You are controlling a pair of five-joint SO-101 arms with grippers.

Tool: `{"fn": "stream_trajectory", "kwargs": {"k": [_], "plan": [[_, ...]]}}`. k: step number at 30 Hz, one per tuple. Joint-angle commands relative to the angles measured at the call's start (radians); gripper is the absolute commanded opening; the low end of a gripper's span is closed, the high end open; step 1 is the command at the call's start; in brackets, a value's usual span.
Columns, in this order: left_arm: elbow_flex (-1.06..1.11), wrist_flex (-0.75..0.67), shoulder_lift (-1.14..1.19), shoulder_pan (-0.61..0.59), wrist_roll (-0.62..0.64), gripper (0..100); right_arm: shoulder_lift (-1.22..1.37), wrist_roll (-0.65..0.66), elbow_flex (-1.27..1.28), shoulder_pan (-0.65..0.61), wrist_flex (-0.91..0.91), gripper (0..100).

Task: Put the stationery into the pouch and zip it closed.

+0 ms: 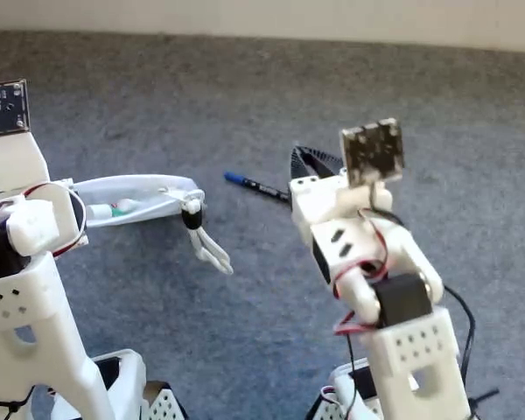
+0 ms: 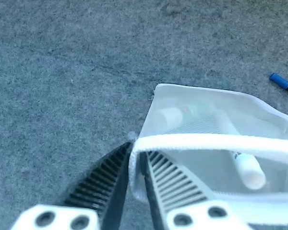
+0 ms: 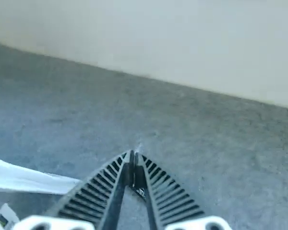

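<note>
A white mesh pouch (image 1: 149, 197) lies open on the grey carpet, with a white marker (image 2: 245, 167) and another white item inside. My left gripper (image 2: 134, 163) is shut on the pouch's (image 2: 206, 120) rim at one end. A black pen with a blue cap (image 1: 255, 185) lies on the carpet between the pouch and the right arm; its cap (image 2: 282, 82) peeks into the left wrist view. Raised above the pen's far end, my right gripper (image 1: 299, 157) is shut. A small dark bit of the pen on the carpet below shows through the gap between its fingers (image 3: 149, 177).
A white cord loop (image 1: 208, 245) trails from the pouch's zipper end toward the front. Open carpet stretches behind the pen up to a pale wall (image 3: 182, 38). The two arm bases stand at the front left and front right.
</note>
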Motion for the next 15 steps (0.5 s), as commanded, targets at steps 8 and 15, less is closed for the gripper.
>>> {"fn": "stream_trajectory", "kwargs": {"k": [8,15], "plan": [[0.01,0.008,0.016,0.008,-0.009,0,0.401,0.021,-0.016,0.022,-0.001,14.6],[0.012,0.008,0.016,0.008,-0.009,0,0.587,0.021,-0.113,0.039,-0.001,21.8]]}}
